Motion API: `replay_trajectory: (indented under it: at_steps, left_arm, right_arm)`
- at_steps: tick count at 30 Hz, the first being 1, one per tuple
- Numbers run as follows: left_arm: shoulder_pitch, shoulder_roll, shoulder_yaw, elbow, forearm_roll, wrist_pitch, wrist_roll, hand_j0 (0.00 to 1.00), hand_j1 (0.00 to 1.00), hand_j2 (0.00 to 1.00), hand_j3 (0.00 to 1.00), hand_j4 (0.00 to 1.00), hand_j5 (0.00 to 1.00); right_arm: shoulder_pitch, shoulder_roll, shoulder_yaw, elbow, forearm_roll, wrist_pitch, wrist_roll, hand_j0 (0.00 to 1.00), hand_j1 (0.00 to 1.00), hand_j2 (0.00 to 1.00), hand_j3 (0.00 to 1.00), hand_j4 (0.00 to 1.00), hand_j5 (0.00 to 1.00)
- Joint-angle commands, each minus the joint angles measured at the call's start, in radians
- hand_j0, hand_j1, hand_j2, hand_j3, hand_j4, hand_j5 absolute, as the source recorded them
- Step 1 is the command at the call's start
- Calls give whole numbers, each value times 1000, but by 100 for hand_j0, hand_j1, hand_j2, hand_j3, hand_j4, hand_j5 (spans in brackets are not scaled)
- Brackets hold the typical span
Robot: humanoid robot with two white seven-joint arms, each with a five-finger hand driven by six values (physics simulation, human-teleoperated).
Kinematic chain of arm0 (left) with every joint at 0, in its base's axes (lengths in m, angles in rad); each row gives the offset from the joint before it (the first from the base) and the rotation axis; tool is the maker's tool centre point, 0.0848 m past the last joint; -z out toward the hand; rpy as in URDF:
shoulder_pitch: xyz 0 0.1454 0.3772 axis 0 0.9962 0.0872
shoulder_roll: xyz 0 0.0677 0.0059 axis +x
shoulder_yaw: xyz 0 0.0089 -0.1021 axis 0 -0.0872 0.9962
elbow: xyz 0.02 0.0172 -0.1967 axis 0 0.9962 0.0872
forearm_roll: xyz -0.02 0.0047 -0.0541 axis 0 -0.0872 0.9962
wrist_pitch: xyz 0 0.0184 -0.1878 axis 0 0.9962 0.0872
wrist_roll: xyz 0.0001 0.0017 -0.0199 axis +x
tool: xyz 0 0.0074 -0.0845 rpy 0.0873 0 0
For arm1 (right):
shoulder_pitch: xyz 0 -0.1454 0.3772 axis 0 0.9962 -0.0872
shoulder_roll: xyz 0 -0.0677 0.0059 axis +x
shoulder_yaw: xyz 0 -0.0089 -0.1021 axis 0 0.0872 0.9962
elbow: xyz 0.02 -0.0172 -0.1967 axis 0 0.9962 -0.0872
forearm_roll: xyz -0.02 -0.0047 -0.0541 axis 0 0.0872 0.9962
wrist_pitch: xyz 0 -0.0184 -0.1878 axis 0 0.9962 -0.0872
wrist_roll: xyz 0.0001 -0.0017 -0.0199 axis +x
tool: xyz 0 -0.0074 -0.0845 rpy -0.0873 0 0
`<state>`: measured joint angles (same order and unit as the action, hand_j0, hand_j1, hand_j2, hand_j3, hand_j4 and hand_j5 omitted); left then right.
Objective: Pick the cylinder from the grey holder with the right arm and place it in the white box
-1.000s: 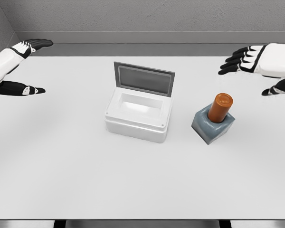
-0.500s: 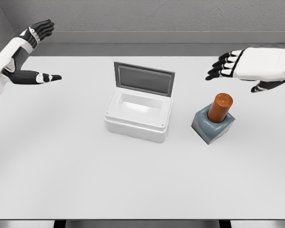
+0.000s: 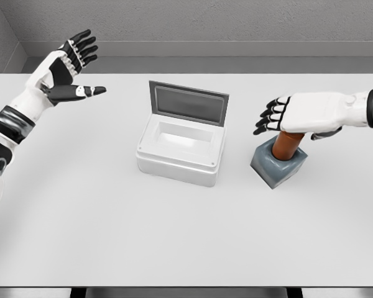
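Above holder: my right hand is hovering over the cylinder, fingers spread, gripping nothing.
Advice: I am needing to lower and wrap it squarely.
Left hand: spread, idling near the desk's far-left corner.

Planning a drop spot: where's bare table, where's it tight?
Free: the table's whole front strip, and left of the box below the left hand. Narrow gap between box and holder. Crowded: right hand over the cylinder.

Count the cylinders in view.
1: an orange cylinder upright in the grey holder, right of the white box, its top covered by the right hand. None seen elsewhere.
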<state>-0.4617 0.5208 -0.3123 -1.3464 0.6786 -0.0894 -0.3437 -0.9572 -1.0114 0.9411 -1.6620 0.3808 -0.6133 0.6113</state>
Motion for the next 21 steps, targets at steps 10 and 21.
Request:
replay_trajectory:
  at_steps: [10,21]
  left_arm:
    - [-77,-64,-62,115,6,37,0,100,100,100,100,100,100]
    - [-89,-71,-70,151,-2,79,0,100,100,100,100,100,100]
  right_arm:
    - [2,17,24,7,35,2,0,88,88,88,88,88,88]
    - [2,2,25,1,35,2,0,79,79,79,79,79,79]
